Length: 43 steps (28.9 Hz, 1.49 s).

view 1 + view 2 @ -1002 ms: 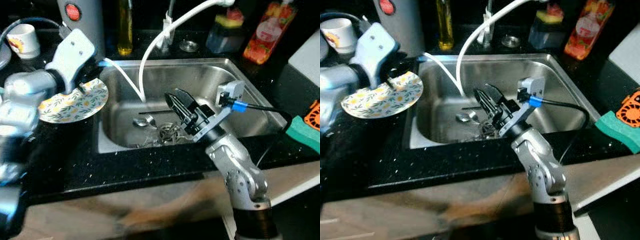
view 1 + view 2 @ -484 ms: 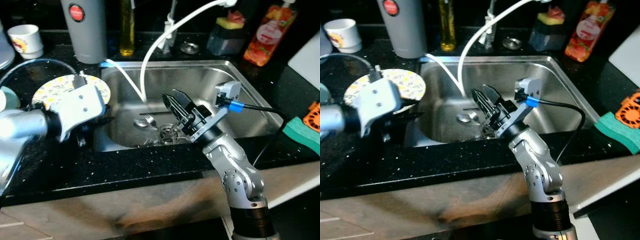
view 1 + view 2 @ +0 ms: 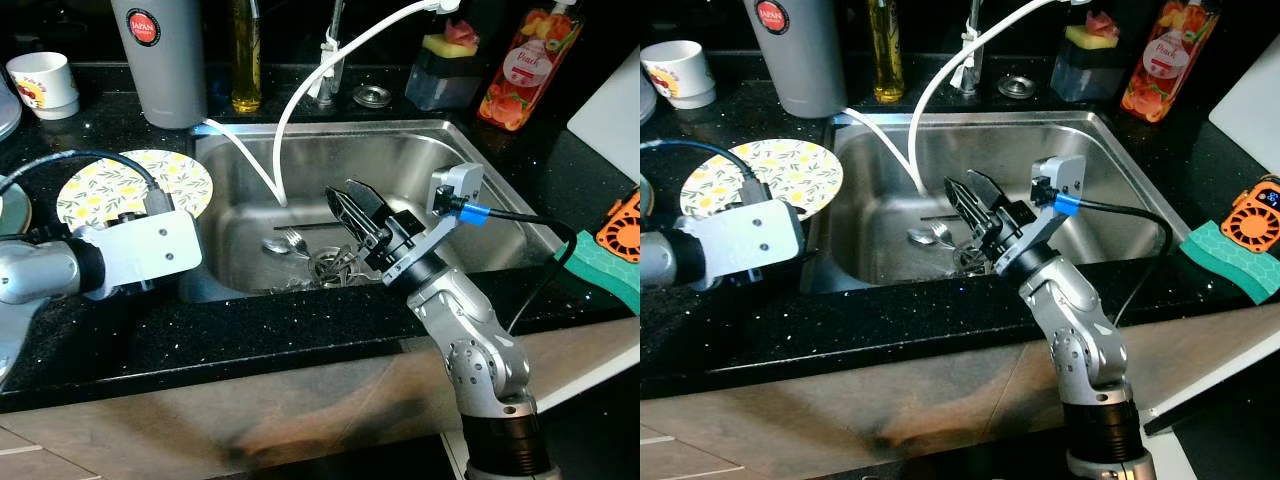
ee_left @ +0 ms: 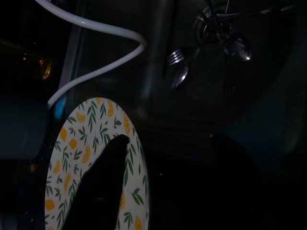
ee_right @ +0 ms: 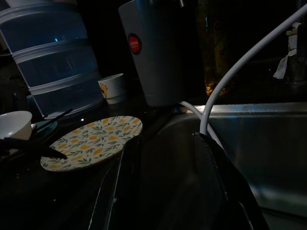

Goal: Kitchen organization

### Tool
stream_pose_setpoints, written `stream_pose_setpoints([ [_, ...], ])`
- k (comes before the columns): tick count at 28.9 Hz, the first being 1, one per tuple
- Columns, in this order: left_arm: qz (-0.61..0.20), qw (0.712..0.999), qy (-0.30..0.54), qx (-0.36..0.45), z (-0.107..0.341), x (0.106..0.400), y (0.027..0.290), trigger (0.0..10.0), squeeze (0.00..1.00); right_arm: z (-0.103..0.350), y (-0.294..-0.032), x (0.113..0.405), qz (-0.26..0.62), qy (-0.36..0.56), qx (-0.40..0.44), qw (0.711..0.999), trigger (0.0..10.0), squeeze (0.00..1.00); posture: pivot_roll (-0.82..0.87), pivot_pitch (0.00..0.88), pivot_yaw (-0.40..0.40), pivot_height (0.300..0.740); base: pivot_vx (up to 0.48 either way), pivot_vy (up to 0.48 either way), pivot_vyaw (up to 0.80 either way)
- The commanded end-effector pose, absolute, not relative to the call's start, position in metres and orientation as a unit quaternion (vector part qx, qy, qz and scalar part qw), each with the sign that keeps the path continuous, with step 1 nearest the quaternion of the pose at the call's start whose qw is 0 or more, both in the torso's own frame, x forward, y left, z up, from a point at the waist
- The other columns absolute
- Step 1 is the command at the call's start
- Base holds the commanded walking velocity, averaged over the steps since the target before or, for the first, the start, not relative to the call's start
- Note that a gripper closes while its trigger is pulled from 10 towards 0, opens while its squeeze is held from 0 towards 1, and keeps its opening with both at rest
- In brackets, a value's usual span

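The right gripper [image 3: 352, 205] is raised at the end of a sharply bent silver arm, its two black fingers [image 5: 211, 163] parted (a blue-collared cable runs from the wrist). The left gripper [image 4: 98, 191] extends from a level forearm, one dark finger visible, its state unclear.

A plate [image 3: 133, 184] lies on the counter [image 3: 250, 330] left of the sink [image 3: 420, 160], cutlery [image 3: 290, 240] in its basin.
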State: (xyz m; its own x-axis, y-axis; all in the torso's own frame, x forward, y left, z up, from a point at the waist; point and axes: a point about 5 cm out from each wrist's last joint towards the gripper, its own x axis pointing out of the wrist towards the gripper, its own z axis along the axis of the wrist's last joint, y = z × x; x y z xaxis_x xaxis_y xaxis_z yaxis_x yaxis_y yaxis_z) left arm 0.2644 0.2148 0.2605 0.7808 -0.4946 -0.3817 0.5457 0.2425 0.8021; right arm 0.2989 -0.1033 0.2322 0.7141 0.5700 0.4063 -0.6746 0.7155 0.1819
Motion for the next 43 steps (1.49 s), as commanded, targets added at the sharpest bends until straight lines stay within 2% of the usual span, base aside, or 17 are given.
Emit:
stream_pose_setpoints([
  [1,-0.318,0.782,0.040,0.534,0.261,0.260,0.221,10.0,1.00,0.227,-0.105,0.298,0.338,-0.154,0.162,0.914,10.0,0.00,0.16,0.092,-0.044,0.740,0.000,0.000,0.00],
  [2,-0.292,0.779,0.060,0.552,0.257,0.262,0.230,10.0,0.00,0.227,-0.104,0.299,0.338,-0.154,0.163,0.914,10.0,0.00,0.17,0.093,-0.044,0.740,0.000,0.000,0.00],
  [12,-0.188,0.771,0.121,0.597,0.243,0.272,0.261,10.0,0.00,0.227,-0.104,0.299,0.341,-0.153,0.164,0.913,10.0,0.00,0.16,0.095,-0.052,0.740,0.000,0.000,0.00],
  [13,-0.162,0.765,0.128,0.610,0.240,0.275,0.265,8.6,0.00,0.227,-0.105,0.299,0.342,-0.153,0.162,0.913,10.0,0.00,0.16,0.094,-0.055,0.740,0.000,0.000,0.00],
  [14,-0.156,0.761,0.131,0.617,0.239,0.276,0.267,8.6,0.00,0.227,-0.105,0.299,0.342,-0.153,0.162,0.913,10.0,0.00,0.16,0.094,-0.055,0.740,0.000,0.000,0.00],
  [15,-0.153,0.753,0.131,0.627,0.236,0.277,0.267,4.1,0.00,0.227,-0.105,0.299,0.342,-0.153,0.162,0.913,10.0,0.00,0.16,0.092,-0.058,0.740,0.000,0.000,0.00],
  [16,-0.153,0.749,0.131,0.631,0.234,0.277,0.267,4.1,0.00,0.228,-0.105,0.299,0.342,-0.153,0.162,0.913,10.0,0.00,0.16,0.092,-0.058,0.740,0.000,0.000,0.00],
  [17,-0.154,0.746,0.124,0.637,0.230,0.279,0.264,0.0,0.00,0.228,-0.105,0.299,0.342,-0.153,0.162,0.913,10.0,0.00,0.16,0.092,-0.058,0.740,0.000,0.000,0.00],
  [25,-0.130,0.733,0.042,0.666,0.230,0.293,0.247,0.0,0.00,0.229,-0.105,0.300,0.341,-0.154,0.160,0.913,10.0,0.00,0.15,0.090,-0.060,0.740,0.000,0.000,0.00],
  [26,-0.095,0.734,-0.015,0.673,0.242,0.300,0.240,0.0,0.00,0.229,-0.106,0.300,0.340,-0.154,0.159,0.914,10.0,0.00,0.15,0.090,-0.060,0.740,0.000,0.000,0.00],
  [27,-0.082,0.738,-0.049,0.668,0.250,0.302,0.235,5.6,0.00,0.229,-0.107,0.300,0.339,-0.154,0.159,0.914,10.0,0.00,0.15,0.090,-0.060,0.740,0.000,0.000,0.00],
  [29,-0.074,0.741,-0.070,0.664,0.254,0.303,0.231,5.6,0.00,0.229,-0.107,0.300,0.339,-0.154,0.159,0.914,10.0,0.00,0.14,0.085,-0.057,0.740,0.000,0.000,0.00],
  [30,-0.071,0.744,-0.114,0.655,0.261,0.303,0.223,10.0,0.00,0.229,-0.107,0.300,0.338,-0.155,0.159,0.915,10.0,0.00,0.14,0.085,-0.057,0.740,0.000,0.000,0.00],
  [31,-0.071,0.744,-0.114,0.655,0.261,0.303,0.223,10.0,0.00,0.229,-0.107,0.300,0.338,-0.155,0.159,0.915,10.0,0.00,0.14,0.085,-0.057,0.740,0.000,0.000,0.00],
  [33,-0.081,0.752,-0.180,0.629,0.268,0.298,0.206,10.0,0.00,0.230,-0.107,0.301,0.338,-0.156,0.159,0.914,10.0,0.00,0.15,0.081,-0.055,0.740,0.000,0.000,0.00],
  [38,-0.104,0.758,-0.254,0.592,0.271,0.292,0.182,10.0,0.00,0.232,-0.111,0.303,0.331,-0.162,0.159,0.916,10.0,0.00,0.14,0.073,-0.058,0.740,0.000,0.000,0.00],
  [43,-0.090,0.751,-0.278,0.592,0.272,0.294,0.180,10.0,0.00,0.237,-0.115,0.306,0.326,-0.169,0.173,0.914,10.0,0.00,0.14,0.061,-0.060,0.740,0.000,0.000,0.00],
])
